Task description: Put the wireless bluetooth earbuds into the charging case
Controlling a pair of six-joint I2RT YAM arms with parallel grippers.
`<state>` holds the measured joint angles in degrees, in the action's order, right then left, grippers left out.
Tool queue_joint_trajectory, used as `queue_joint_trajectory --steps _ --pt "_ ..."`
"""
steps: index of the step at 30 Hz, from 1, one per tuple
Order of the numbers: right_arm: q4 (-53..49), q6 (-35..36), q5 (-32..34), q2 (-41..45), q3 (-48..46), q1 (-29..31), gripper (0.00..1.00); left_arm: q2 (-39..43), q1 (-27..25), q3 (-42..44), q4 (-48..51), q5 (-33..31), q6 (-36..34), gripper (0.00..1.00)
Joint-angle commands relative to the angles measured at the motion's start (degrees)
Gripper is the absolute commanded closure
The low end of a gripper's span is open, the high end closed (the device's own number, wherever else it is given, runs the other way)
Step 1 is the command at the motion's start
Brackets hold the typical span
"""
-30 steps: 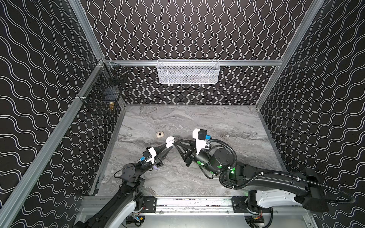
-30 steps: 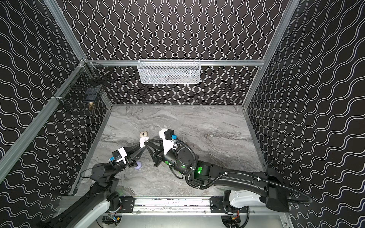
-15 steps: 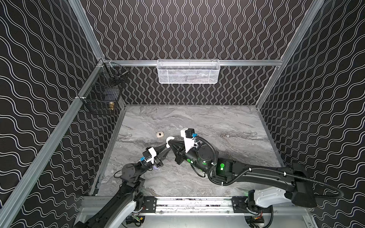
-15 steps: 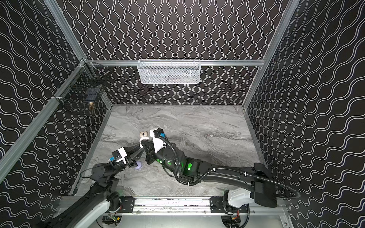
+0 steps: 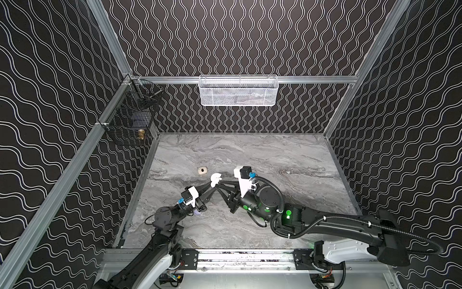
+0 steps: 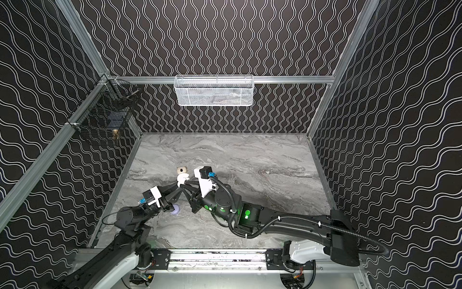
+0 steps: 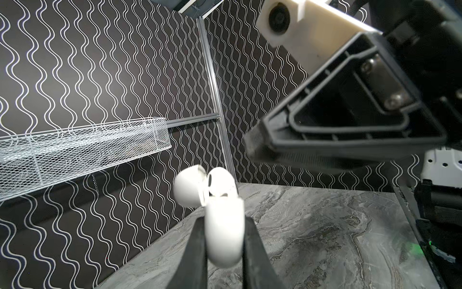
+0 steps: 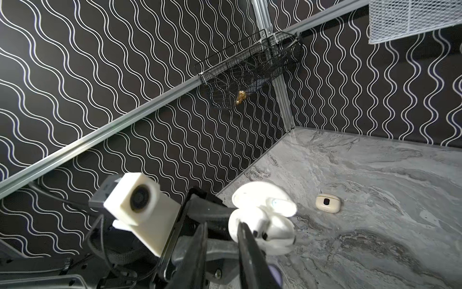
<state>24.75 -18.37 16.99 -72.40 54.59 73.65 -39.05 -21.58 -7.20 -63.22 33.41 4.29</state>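
Black walls with white wavy lines close in a grey marbled tabletop (image 5: 250, 155), and both arms meet above its near left part. The left fingers (image 7: 197, 250) are clamped on the lower body of the white charging case (image 7: 225, 232). They hold it off the tabletop with its mouth turned up and towards the other arm, which looks meant to give that arm a steady, open target. Its lid (image 7: 186, 190) is swung back, and one white earbud (image 7: 222, 182) stands in the mouth, its head proud of the rim; whether it is fully seated I cannot tell. The right fingers (image 8: 197, 255) stand a narrow gap apart with nothing gripped between them. Their tips are right at the case opening, a place that would suit guiding or pressing a bud into its well. A second, cream case (image 5: 202, 170) lies on the tabletop just behind the meeting point, out of the arms' way, and a pale lilac object (image 6: 175, 209) sits on the tabletop under the left arm.
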Motion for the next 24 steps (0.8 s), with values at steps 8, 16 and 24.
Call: queue_joint_trajectory --steps 8,16,24 --pt "-10.13 0.18 11.48 -3.48 6.34 -1.19 0.99 1.83 0.06 -1.33 0.95 3.43 -0.73 1.0" --pt "-10.58 1.62 4.89 -5.91 8.98 -1.22 1.0 2.26 0.06 -1.93 2.33 4.02 -0.73 1.0" --pt "-10.86 2.2 1.78 -6.7 9.85 -1.18 1.0 1.43 0.06 -2.13 1.73 4.46 -0.89 1.0"
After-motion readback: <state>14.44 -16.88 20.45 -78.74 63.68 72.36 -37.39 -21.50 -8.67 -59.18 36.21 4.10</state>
